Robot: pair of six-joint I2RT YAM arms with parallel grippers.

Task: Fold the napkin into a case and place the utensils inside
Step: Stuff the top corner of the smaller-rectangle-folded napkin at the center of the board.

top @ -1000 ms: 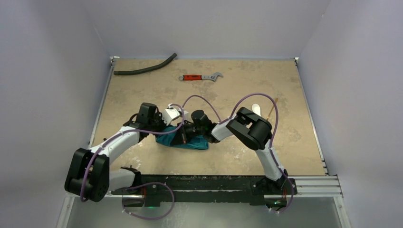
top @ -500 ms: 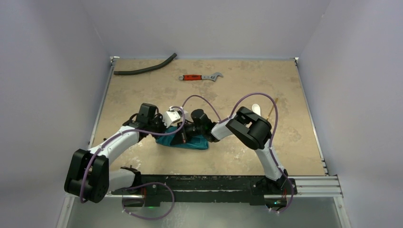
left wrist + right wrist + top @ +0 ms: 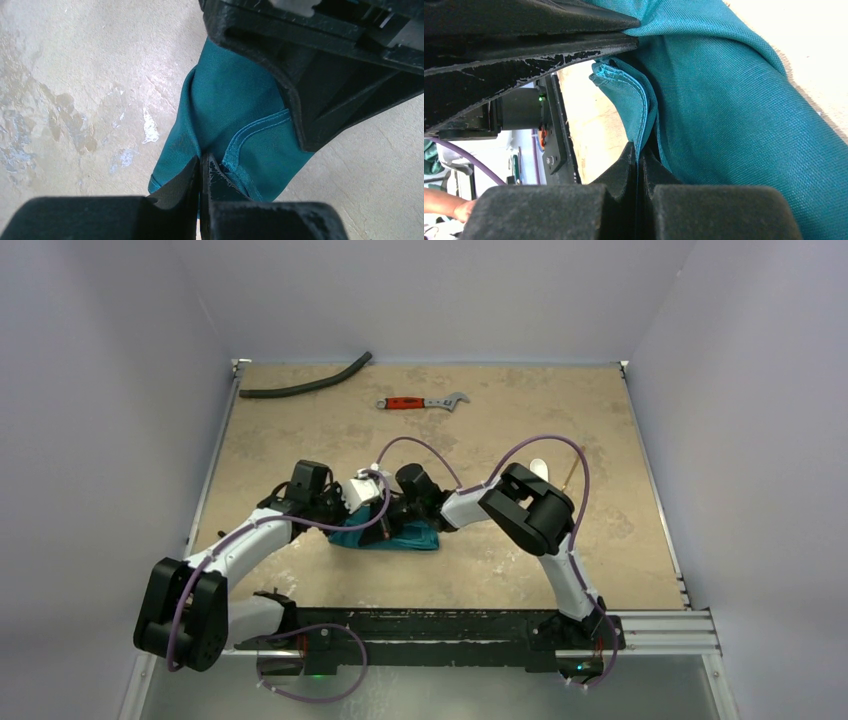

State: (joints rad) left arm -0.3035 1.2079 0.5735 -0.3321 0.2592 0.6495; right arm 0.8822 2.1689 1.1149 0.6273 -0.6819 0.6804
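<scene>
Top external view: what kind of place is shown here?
Probably a robotics lab test cell: plain pale-grey walls box in a tan mottled tabletop, a black metal rail at its near edge carries the left arm and right arm, and a red-handled metal wrench lies at the back.

Pale lilac walls (image 3: 430, 290), mottled tan tabletop (image 3: 500, 435)

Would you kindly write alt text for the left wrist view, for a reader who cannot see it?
The left gripper, shut, pinches a fold of the teal napkin lying bunched on a mottled tan table. The black right gripper reaches in from the upper right and meets the same cloth.
</scene>
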